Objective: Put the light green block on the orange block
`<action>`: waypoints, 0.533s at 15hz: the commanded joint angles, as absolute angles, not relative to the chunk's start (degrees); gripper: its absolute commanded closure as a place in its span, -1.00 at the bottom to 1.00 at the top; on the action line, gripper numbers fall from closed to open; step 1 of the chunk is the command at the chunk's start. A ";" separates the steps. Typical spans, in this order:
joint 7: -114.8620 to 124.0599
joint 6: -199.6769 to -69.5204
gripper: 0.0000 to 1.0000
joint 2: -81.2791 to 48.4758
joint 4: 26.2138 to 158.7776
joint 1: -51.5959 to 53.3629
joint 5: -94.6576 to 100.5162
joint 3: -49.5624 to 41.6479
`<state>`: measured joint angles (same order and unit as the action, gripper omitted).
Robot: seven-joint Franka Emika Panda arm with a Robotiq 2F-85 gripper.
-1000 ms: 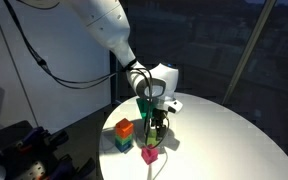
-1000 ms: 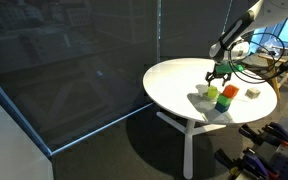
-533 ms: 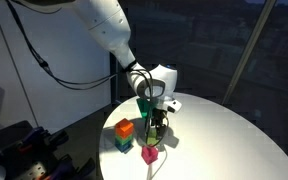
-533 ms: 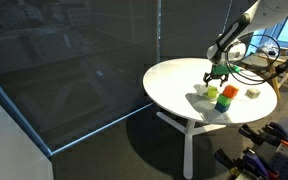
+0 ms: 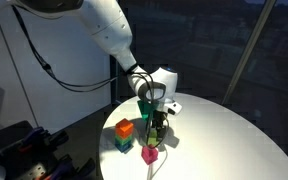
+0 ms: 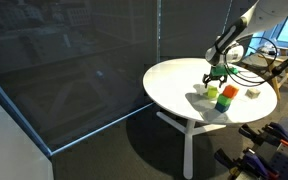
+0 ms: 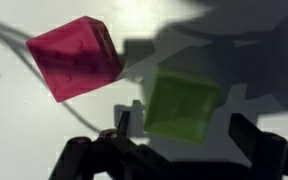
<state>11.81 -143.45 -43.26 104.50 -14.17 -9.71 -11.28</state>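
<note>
Slight arm (image 5: 112, 38) shift; jaws wide, empty

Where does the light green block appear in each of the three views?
In an exterior view: the light green block sits mid-table, directly under the hand and behind the magenta cube.
In an exterior view: the light green block sits near the middle of the table, under the hand.
Wrist view: lower centre-right, between the fingers of the open hand.
Shared landmark: the hand above it.
</note>
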 commanded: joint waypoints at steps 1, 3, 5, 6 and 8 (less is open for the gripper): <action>13.28 -142.73 -1.00 -44.85 102.12 -14.10 -9.94 -11.54; 13.48 -142.68 -1.00 -45.34 101.73 -14.05 -9.88 -11.60; 13.53 -142.57 -1.00 -45.73 101.37 -14.07 -9.87 -11.62; 13.49 -142.57 -1.00 -45.95 101.22 -14.11 -9.87 -11.62; 13.48 -142.41 -0.45 -46.30 100.95 -14.13 -9.83 -11.67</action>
<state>12.28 -143.45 -45.11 103.09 -14.17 -9.71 -11.35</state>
